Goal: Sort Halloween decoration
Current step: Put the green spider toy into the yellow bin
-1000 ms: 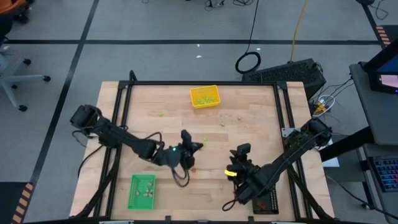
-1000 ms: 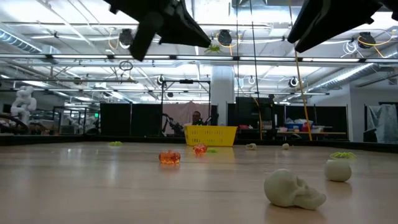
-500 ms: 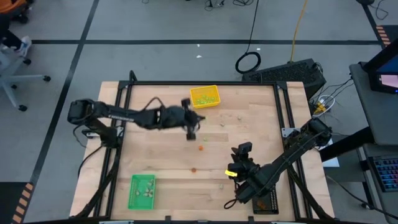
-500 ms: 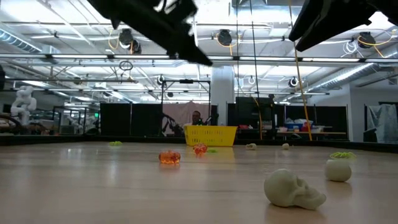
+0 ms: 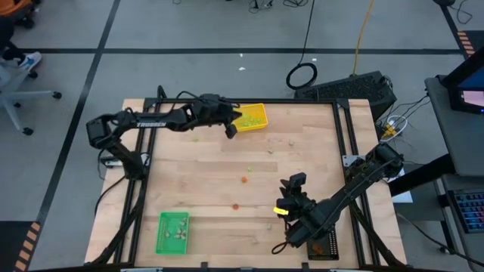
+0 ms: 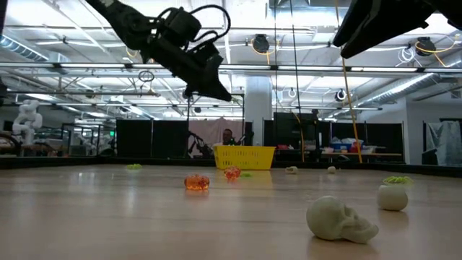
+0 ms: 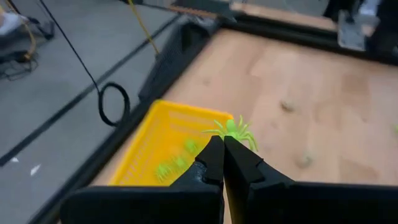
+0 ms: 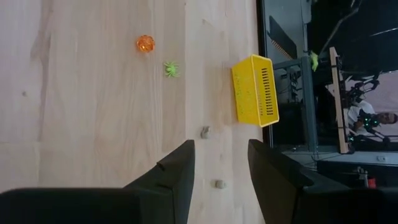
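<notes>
The left gripper (image 5: 231, 128) hangs above the table's far edge, just beside the yellow tray (image 5: 255, 119), its fingers (image 7: 214, 163) clenched on a light green spider (image 7: 234, 130); in the left wrist view the spider juts from the fingertips over the tray's near wall, with more green pieces (image 7: 175, 163) lying inside the tray. The right gripper (image 5: 293, 183) waits over the table's near right side, its fingers (image 8: 177, 169) parted and grasping nothing. Other Halloween pieces lie scattered on the wooden table (image 5: 189, 181): an orange pumpkin (image 5: 243, 180) near the middle; a second orange piece (image 5: 235, 205) closer to the front; a green spider (image 8: 171, 68) just beside the pumpkin; a pale skull (image 6: 337, 219) and a pale round piece (image 6: 392, 197) near the low camera. A green tray (image 5: 172, 232) sits at the front left corner, holding pale pieces; a black tray (image 5: 327, 245) sits at the front right, partly hidden by the right arm.
</notes>
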Controlling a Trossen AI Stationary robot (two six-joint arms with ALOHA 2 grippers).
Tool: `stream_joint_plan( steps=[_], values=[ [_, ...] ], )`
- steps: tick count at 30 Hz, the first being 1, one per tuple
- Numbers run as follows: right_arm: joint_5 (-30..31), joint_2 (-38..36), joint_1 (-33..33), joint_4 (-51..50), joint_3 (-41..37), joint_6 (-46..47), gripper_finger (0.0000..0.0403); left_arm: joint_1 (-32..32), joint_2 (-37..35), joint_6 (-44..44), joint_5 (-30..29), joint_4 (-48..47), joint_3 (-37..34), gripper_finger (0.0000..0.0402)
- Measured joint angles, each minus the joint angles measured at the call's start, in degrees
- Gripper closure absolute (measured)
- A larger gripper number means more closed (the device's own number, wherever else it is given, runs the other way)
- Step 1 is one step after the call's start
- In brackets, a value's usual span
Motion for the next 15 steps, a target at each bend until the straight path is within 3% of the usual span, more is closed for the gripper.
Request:
stream_joint_plan(
  steps=[3, 7, 15],
  values=[
    [1.1, 0.01, 0.0, 0.29, 0.0, 0.0, 0.0268, 0.62, 2.16, 0.76, -0.21, 1.95, 0.02, 0.0402],
    [1.06, 0.01, 0.0, 0.42, 0.0, 0.22, 0.0268, 0.63, 5.04, 1.02, -4.91, 2.48, 0.04, 0.0402],
    [-0.78, 0.03, 0.11, 0.62, 0.0, 1.75, 0.0268, 1.39, 9.16, -3.37, -11.39, -3.18, 5.25, 0.0402]
  ],
)
